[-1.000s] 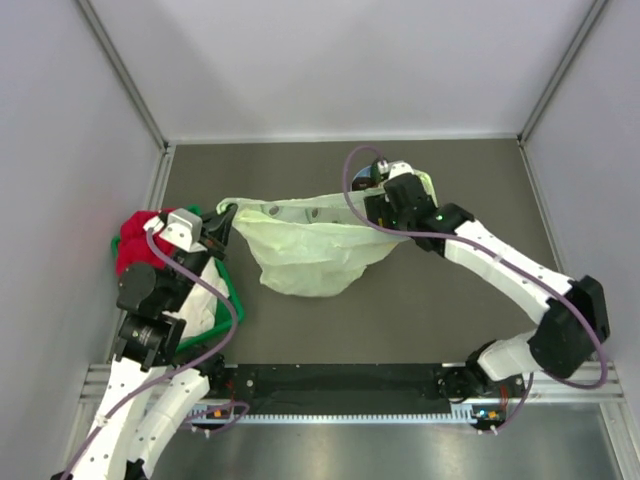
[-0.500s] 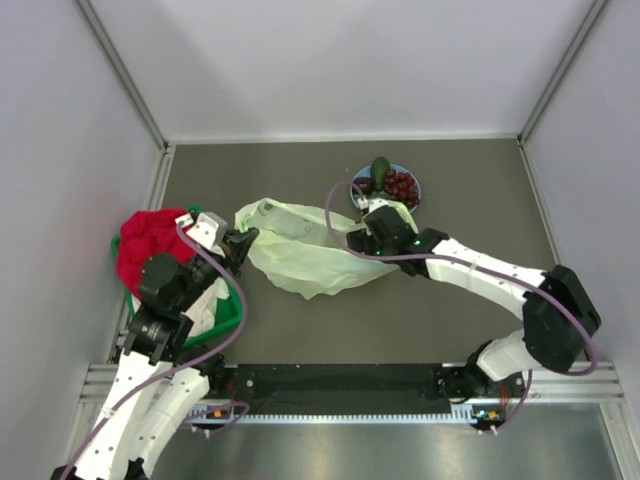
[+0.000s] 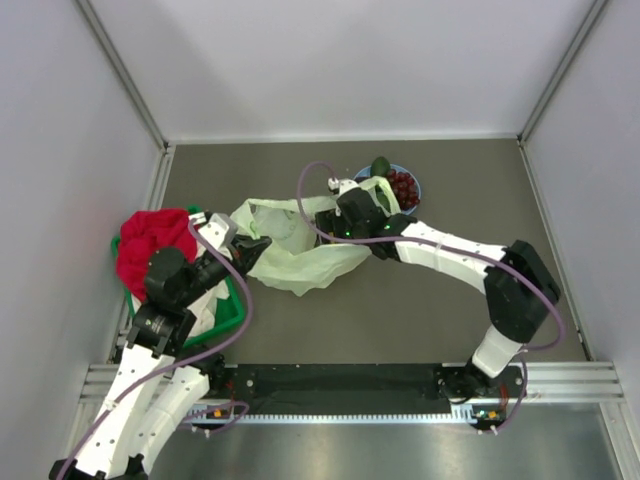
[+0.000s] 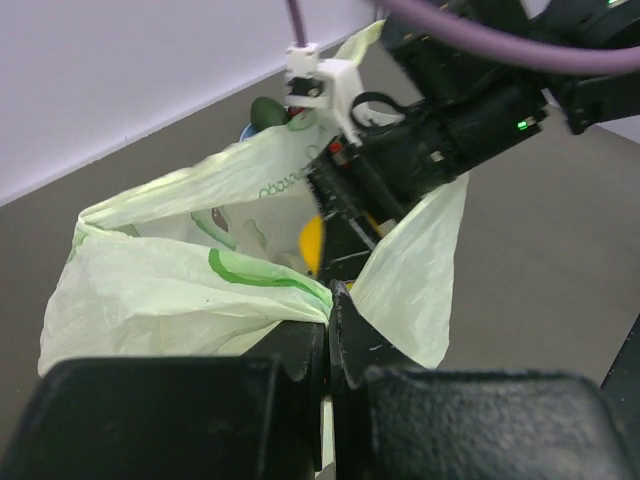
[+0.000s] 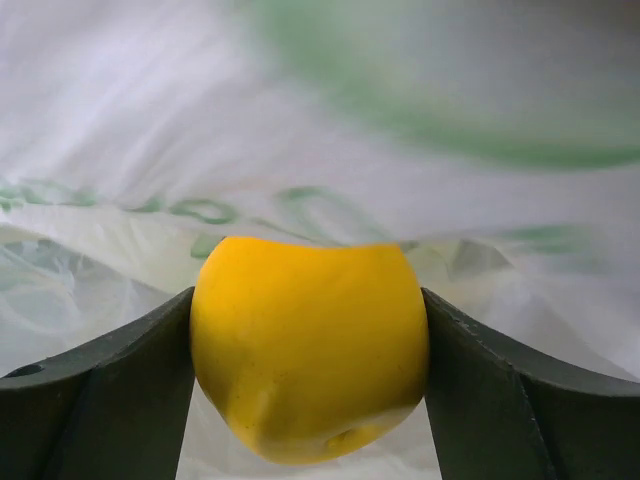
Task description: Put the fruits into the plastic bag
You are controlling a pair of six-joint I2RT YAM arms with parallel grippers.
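The pale green plastic bag point(image 3: 290, 255) lies crumpled at mid-table. My left gripper point(image 4: 330, 300) is shut on its rim and holds the mouth up. My right gripper point(image 5: 310, 350) is shut on a round orange-yellow citrus point(image 5: 310, 345), with bag plastic point(image 5: 300, 150) all around it. In the left wrist view the citrus point(image 4: 312, 243) shows inside the bag's mouth point(image 4: 180, 290) under the black right wrist point(image 4: 430, 150). From above, the right wrist point(image 3: 350, 215) sits at the bag's right edge. Dark red grapes point(image 3: 402, 186) and a green avocado-like fruit point(image 3: 380, 166) rest on the blue plate point(image 3: 415, 190).
A green basket point(image 3: 228, 312) with a red cloth point(image 3: 150, 245) and white cloth stands at the left, under my left arm. Grey walls close in the table on three sides. The black rail point(image 3: 340, 380) runs along the near edge.
My right arm has swung left from the plate to the bag's mouth, carrying the citrus. My left gripper has shifted right with the bag's rim, and the bag has bunched up.
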